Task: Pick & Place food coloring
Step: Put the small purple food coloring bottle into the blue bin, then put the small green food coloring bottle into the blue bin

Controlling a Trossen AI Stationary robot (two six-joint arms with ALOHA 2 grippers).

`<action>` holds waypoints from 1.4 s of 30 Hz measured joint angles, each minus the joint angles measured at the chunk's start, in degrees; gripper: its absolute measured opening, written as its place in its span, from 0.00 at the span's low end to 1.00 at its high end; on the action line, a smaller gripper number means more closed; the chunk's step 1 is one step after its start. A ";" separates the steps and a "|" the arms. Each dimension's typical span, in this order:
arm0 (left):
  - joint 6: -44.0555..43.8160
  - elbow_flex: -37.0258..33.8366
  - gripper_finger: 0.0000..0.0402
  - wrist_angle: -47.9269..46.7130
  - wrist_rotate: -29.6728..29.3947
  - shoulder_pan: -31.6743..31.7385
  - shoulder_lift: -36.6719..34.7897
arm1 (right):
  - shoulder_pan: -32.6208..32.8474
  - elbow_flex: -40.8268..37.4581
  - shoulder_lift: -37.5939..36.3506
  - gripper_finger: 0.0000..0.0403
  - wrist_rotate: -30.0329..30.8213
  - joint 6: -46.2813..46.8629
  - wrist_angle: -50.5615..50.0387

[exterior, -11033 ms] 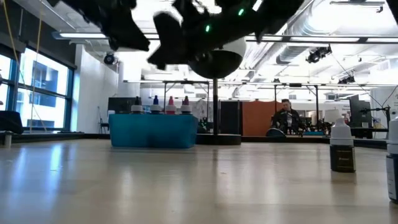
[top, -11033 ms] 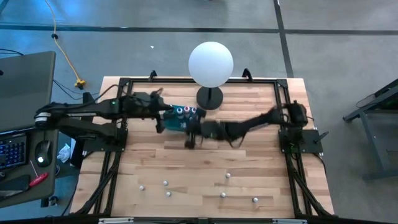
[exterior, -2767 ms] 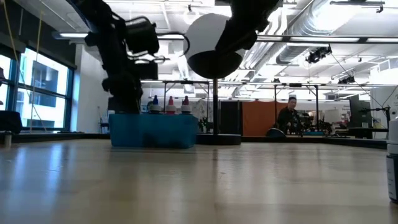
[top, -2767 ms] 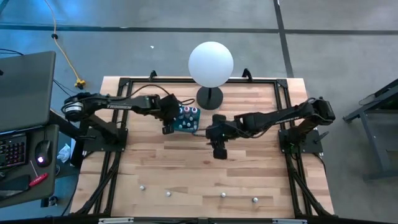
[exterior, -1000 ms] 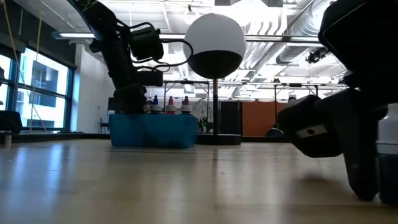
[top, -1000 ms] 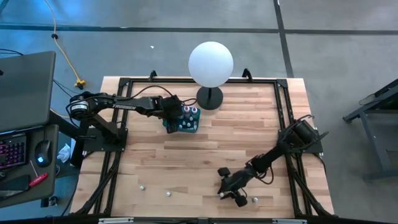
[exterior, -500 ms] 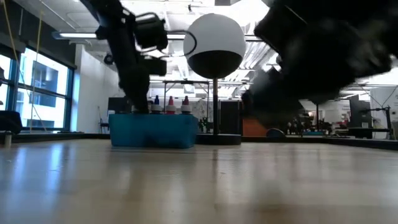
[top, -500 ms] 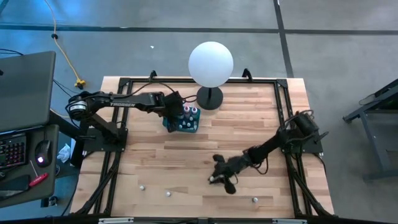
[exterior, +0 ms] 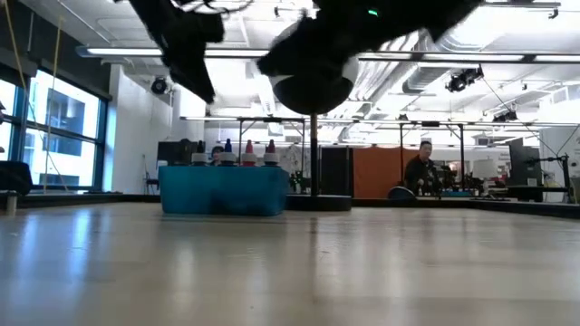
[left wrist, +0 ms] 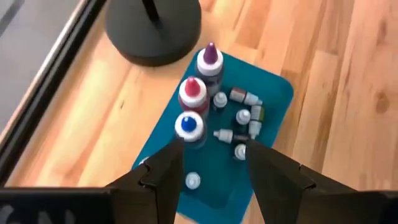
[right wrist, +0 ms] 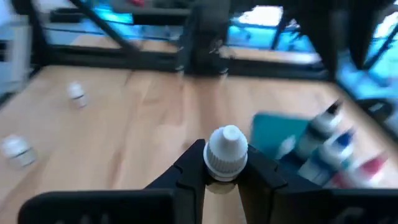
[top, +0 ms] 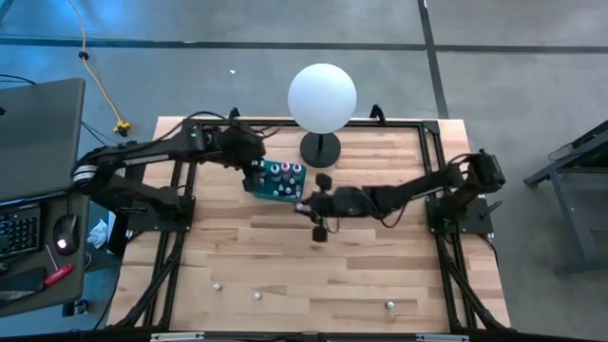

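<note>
Blur softens both arms in the low view. Right gripper (right wrist: 225,177), just beside the teal tray (top: 262,186), pinches a white-capped food coloring bottle (right wrist: 226,151), seen most clearly from its wrist. Left gripper (left wrist: 211,163) hovers parted, empty, over the tray's bottles (left wrist: 212,117); globe lamp (top: 322,98) stands beyond.

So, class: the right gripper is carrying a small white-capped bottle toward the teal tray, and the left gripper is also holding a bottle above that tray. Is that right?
Not quite. The right gripper does hold a white-capped bottle near the teal tray. But the left gripper is open and empty above the tray, as the left wrist view shows.
</note>
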 joint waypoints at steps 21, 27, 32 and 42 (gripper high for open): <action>-2.23 -0.04 0.42 -8.17 -2.04 0.00 -8.73 | -10.33 17.46 21.07 0.18 6.18 6.05 -9.21; -2.31 -0.04 0.42 -8.09 -2.10 0.00 -8.73 | -11.23 17.53 21.48 0.18 6.03 5.57 -10.72; -2.33 -0.04 0.42 -8.09 -1.64 0.00 -8.73 | -11.46 17.53 21.48 0.22 4.82 3.76 -11.17; -2.44 -0.33 0.42 -7.18 7.14 -1.51 -8.71 | -11.41 17.53 21.48 0.36 4.70 3.55 -11.06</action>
